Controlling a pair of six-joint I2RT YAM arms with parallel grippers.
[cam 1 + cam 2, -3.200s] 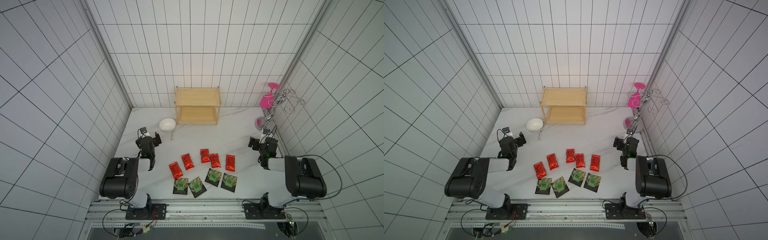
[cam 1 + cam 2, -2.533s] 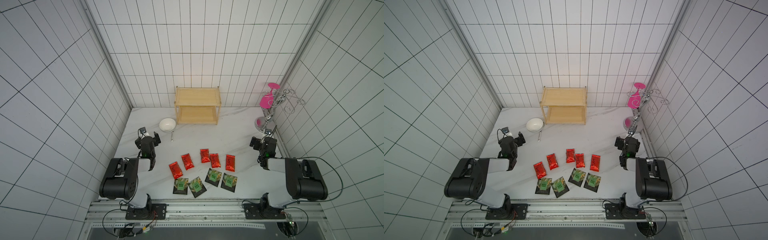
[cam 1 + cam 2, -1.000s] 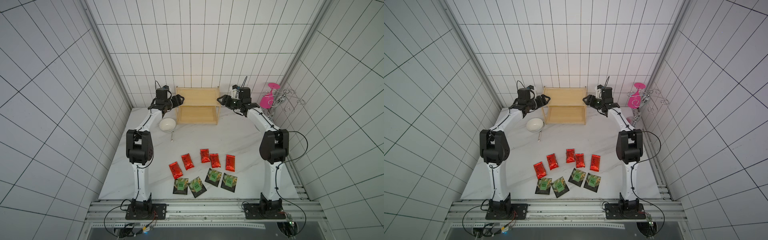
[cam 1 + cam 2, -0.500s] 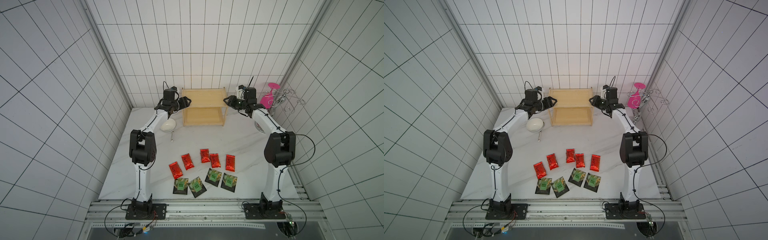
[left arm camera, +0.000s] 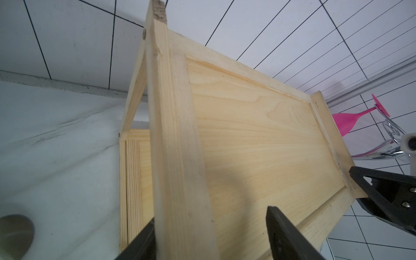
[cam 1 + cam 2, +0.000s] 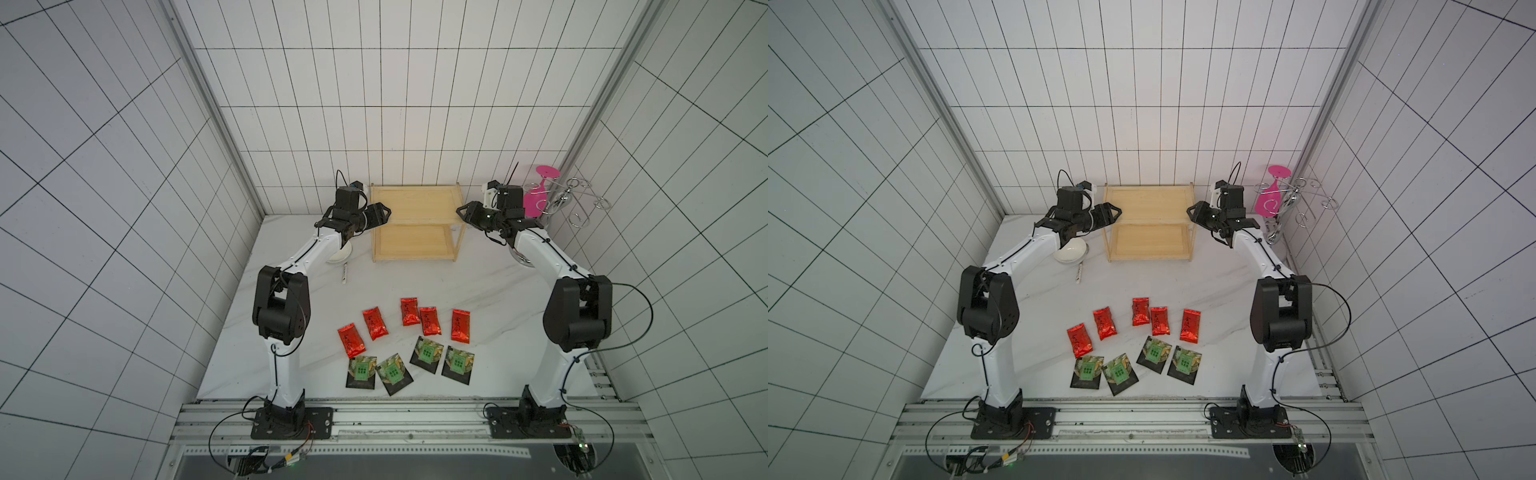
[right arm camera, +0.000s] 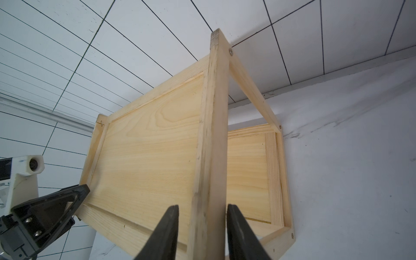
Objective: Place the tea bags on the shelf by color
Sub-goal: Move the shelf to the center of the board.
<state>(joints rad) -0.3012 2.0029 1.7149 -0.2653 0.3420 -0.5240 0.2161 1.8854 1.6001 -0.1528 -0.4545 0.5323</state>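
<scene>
The shelf (image 6: 415, 203) stood upright at the far end of the table (image 6: 498, 291), close to the tiled back wall, with an arm at each of its short ends. The left fingers (image 6: 380, 212) were spread across the end rail of the top board. In the left wrist view one finger (image 5: 283, 236) hung over the board well clear of the rail, and the other sat against the rail's outer side. They were partly closed around the rail. The right fingers (image 6: 469, 212) bracketed the opposite end rail much more narrowly. In the right wrist view one finger (image 7: 166, 229) lay just beside the rail. Whether the pair actually clamped the wood could not be told.

All the packets lay flat on the table, well apart from the shelf and nearer the arm bases. The red tea bags (image 6: 429, 321) formed a loose arc of five. The black tea bags (image 6: 427, 354) formed a row of four just in front of them.

A white bowl (image 6: 340, 253) sat under the left arm, with a spoon just beside it. A pink glass (image 6: 536, 199) hung on a chrome wire stand (image 6: 577, 203) in the far right corner.
</scene>
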